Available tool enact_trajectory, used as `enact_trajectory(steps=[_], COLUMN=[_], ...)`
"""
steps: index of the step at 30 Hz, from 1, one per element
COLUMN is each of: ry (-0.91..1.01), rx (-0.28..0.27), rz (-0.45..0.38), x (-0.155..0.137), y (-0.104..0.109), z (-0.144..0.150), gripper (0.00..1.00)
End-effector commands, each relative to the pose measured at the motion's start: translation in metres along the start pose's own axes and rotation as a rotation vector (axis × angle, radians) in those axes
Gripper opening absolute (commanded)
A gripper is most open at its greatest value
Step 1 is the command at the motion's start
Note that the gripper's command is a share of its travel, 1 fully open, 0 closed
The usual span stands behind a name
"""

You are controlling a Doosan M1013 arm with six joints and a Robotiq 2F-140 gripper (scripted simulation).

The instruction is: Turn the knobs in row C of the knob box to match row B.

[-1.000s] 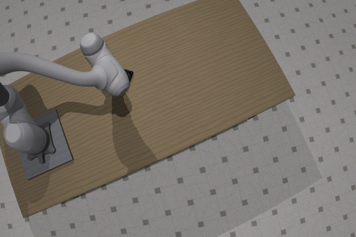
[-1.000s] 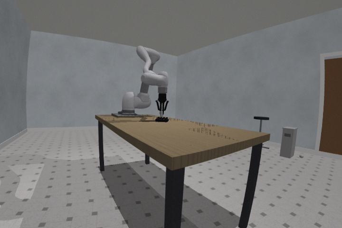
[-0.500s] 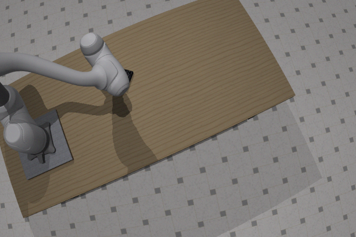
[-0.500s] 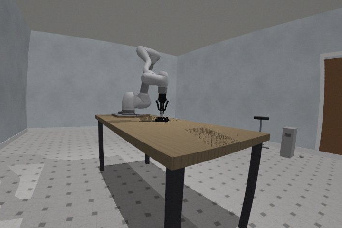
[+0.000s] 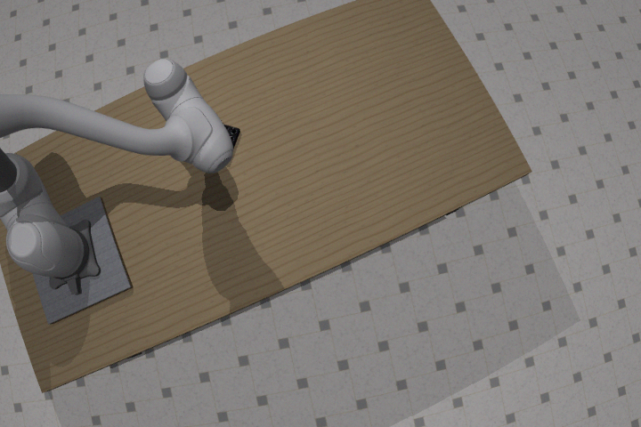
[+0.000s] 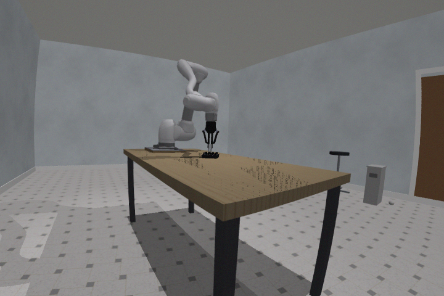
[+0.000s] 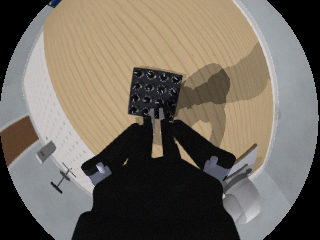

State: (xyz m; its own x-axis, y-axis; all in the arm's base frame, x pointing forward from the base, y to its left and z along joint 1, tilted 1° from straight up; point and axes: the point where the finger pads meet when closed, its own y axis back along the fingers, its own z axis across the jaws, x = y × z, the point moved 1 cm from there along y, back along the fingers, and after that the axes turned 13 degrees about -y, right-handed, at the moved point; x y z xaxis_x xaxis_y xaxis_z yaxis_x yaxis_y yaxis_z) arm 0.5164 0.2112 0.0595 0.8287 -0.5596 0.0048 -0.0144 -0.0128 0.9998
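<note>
- The knob box [image 7: 156, 90] stands flat on the table [image 5: 382, 125], a short way out from my base plate [image 5: 114, 281] and well apart from the table's far end. From above, only one dark corner of it [image 5: 234, 134] shows past my wrist.
- My gripper [image 7: 156, 114] points straight down over the box, and the tips reach in at the row of knobs along the edge nearest the wrist camera.
- The fingers are drawn narrow, almost together. I judge they are pinched on a knob in that near row. The knob itself is hidden behind the tips, so I cannot say which one it is.
- I come at it from directly above because a knob turns about an upright axis. A vertical wrist lets me twist it without dragging the box sideways or lifting it off its feet.
- From the side, the gripper [image 6: 210, 150] stands upright with its tips down at the box [image 6: 209, 155], which looks low and level.
- My arm [image 5: 79, 120] folds in close, since the box lies near the base and needs little reach.
- I can read no writing. The knob names, ring marks and white lines are too small and blurred, so I cannot tell rows B and C apart or judge how far row C matches.
- Further off, a stool [image 6: 338, 153], a grey bin [image 6: 374, 183] and a brown door [image 6: 437, 135] stand by the wall. None of them bears a legible label.
</note>
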Motion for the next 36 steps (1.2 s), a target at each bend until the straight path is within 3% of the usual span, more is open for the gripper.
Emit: enact_trajectory(steps=[1,36], ry=[0.065,0.859], rx=[0.002,0.002], rz=[-0.002,-0.001], x=[0.0000,0.0000], y=[0.0001,0.0001], z=[0.0000,0.0000], gripper=[0.05,0.05])
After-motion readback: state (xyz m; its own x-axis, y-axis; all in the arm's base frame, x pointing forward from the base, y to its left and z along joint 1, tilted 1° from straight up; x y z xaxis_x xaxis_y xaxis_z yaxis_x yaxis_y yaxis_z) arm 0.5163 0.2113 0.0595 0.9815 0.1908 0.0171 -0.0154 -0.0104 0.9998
